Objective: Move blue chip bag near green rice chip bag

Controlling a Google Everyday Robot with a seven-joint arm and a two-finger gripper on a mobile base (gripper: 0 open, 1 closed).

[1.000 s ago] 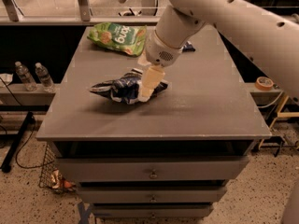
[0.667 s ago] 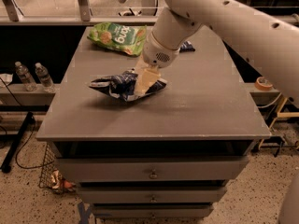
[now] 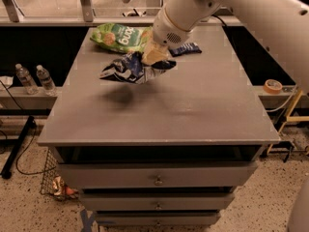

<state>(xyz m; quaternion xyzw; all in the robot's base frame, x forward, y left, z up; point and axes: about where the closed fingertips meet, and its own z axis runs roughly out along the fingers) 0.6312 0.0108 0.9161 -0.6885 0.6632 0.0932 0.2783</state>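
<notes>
End effector clenched on blue chip bag, since lifted off the worktop (shadow beneath, so prob. airborne) and carried toward far edge, just short of green rice chip bag; nearly done.

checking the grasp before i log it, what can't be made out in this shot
All in the camera view:
- The gripper, above the table holding the blue chip bag aloft: its contact with the foil is hidden by the bag's folds.
- The green rice chip bag: right end hidden behind the gripper.
- The small blue packet: left part behind the gripper, print too small.
- The arm: cut off by top and right edges.
</notes>
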